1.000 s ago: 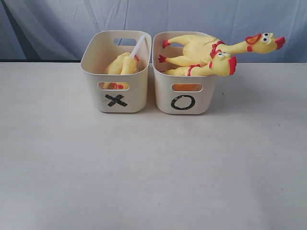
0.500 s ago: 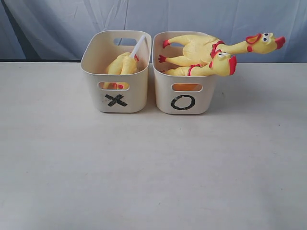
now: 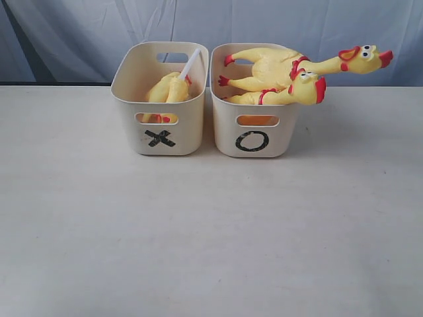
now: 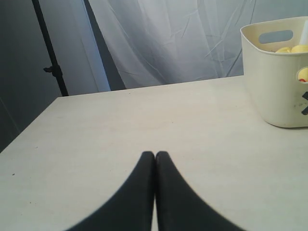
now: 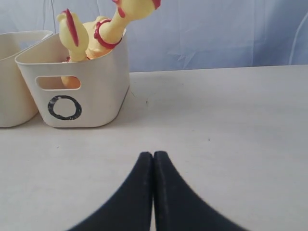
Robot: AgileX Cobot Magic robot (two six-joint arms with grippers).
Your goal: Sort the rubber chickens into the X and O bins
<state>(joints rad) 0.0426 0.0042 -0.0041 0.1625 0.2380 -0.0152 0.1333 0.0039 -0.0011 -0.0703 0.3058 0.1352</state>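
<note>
This looks like a staged test setup in a lab or studio rather than a lived-in room. A plain off-white table (image 3: 211, 238) stands in front of a wrinkled pale fabric backdrop (image 3: 277, 23) that hangs behind it like a screen. A black stand pole (image 4: 48, 43) with a clamp on it rises beside the cloth past the table's far corner. The props on the table are two matching cream tubs, the X tub (image 3: 188, 132) and the O tub (image 3: 225, 132), hand-marked in black and holding yellow toy chickens (image 3: 274, 66).

Closed tool (image 4: 154, 155) away from X bin (image 4: 269, 82)
</note>
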